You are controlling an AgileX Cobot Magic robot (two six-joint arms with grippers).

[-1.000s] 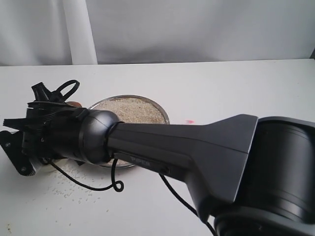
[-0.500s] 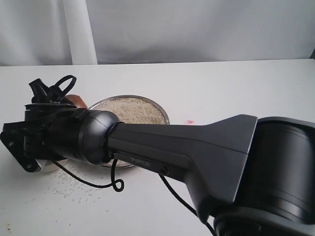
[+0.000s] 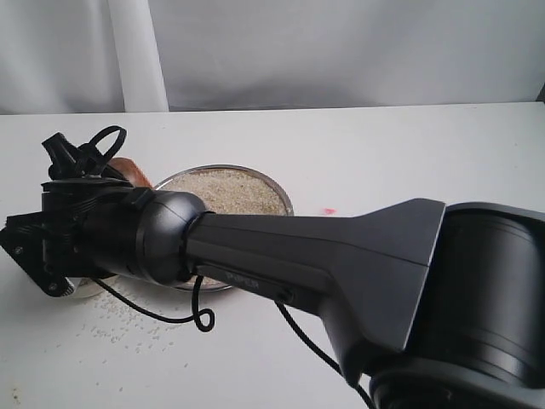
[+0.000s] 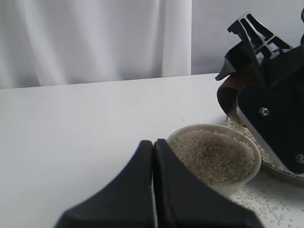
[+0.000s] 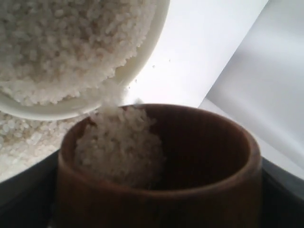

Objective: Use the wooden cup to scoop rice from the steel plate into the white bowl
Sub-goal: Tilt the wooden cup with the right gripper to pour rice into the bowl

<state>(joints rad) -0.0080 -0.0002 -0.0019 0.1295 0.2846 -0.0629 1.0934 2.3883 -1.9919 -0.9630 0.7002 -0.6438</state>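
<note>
Rice (image 5: 118,147) sits heaped against the lip of the wooden cup (image 5: 161,180), on the side nearest the white bowl (image 5: 142,57), and a thin run of grains bridges from that lip to the bowl's rim. The cup is tilted with its mouth toward the bowl, about half of its dark inside bare. We see the right hand (image 4: 247,83) pinching the cup from both sides, fingers (image 5: 19,194) spread wide around its barrel.

The bowl is filled with rice almost to the rim and stands on the desk (image 4: 85,123), just beside the steel plate (image 3: 285,198). In the exterior view the cup shows as a brown patch at the plate's 10 o'clock. The bowl is at about 8 o'clock, mostly hidden under the right hand; only a pale sliver shows. The plate holds a flat bed of rice.

Loose grains (image 3: 128,319) are scattered on the desk at the plate's 7 o'clock, more around the bowl's foot. There is a small pink mark (image 3: 328,210) at the plate's 3 o'clock.

The left hand (image 4: 153,142) has its fingers pressed together with nothing between them. It sits high over the desk near the bowl and is not touching it.
</note>
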